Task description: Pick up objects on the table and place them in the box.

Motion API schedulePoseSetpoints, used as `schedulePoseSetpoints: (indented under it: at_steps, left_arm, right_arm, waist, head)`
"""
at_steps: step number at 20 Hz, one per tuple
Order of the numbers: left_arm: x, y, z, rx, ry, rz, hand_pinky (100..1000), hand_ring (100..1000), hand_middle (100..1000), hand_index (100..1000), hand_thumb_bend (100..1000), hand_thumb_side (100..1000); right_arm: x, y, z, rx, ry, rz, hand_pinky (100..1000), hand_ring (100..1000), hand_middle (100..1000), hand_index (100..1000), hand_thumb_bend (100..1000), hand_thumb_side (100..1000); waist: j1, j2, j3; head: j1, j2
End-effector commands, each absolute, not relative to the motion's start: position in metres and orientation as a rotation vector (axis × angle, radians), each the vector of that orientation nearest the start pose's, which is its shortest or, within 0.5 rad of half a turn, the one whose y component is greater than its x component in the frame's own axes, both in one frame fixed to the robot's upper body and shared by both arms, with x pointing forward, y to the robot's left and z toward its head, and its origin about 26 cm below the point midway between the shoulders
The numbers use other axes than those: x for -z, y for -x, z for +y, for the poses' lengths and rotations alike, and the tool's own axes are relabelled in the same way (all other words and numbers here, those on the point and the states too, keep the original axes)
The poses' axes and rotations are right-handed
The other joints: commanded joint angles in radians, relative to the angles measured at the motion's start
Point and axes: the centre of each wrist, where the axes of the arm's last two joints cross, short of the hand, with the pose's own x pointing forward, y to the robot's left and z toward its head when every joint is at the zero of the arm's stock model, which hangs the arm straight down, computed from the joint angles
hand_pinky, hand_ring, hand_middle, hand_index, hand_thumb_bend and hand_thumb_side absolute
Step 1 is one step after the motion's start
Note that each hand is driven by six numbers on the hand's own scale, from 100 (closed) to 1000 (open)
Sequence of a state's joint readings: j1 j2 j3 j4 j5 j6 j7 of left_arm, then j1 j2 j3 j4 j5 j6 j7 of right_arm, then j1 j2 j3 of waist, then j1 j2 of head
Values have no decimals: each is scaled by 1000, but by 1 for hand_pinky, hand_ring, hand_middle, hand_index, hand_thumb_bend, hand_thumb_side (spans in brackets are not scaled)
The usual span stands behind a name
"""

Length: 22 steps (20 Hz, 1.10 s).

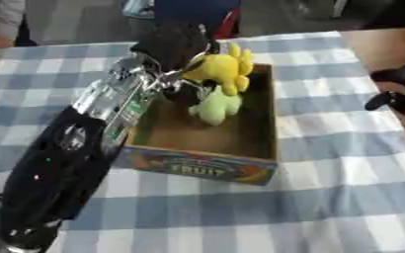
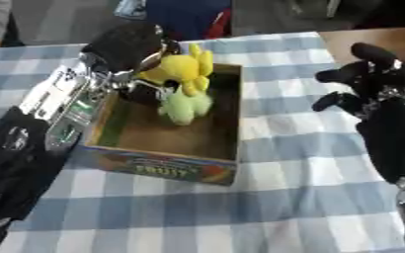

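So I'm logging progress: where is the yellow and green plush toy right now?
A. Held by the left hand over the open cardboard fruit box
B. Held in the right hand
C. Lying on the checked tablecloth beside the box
A: the left hand has its fingers curled on the yellow and green plush toy, which hangs over the open cardboard fruit box; the right hand holds nothing.

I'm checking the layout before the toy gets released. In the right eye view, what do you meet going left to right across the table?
Left arm → left hand holding the yellow-and-green plush toy over the box → bare checked tablecloth → right hand, idle at the right edge.
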<state>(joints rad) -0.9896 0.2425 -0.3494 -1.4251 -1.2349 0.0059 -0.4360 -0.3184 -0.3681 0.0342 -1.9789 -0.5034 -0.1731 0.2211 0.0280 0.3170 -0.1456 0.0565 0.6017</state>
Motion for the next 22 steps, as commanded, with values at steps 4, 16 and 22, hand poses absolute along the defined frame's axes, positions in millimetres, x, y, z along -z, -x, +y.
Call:
schedulePoseSetpoints:
  at_steps: [4,16,22]
  left_arm:
    - [-262,-414,96,-2251,1658,2191,182,603,513,671,100,275]
    - [-247,-421,104,-2420,1650,2070,437,873,873,996,707,738]
    - [-257,-415,102,-2402,1706,1990,606,955,951,1000,811,732]
  right_arm:
    - [-209,-301,-256,-433,-530,-2384,569,763,622,850,100,1000]
    - [-208,-301,-258,-423,-522,-2391,571,764,618,849,100,1000]
    - [-208,-300,-257,-424,-525,-2386,572,765,616,849,100,1000]
  waist:
    - [-4,-15,-8]
    - [-7,-14,-11]
    - [-6,-17,-12]
  head:
    - [-3,-12]
    - [-19,-14]
    - [-16,-15]
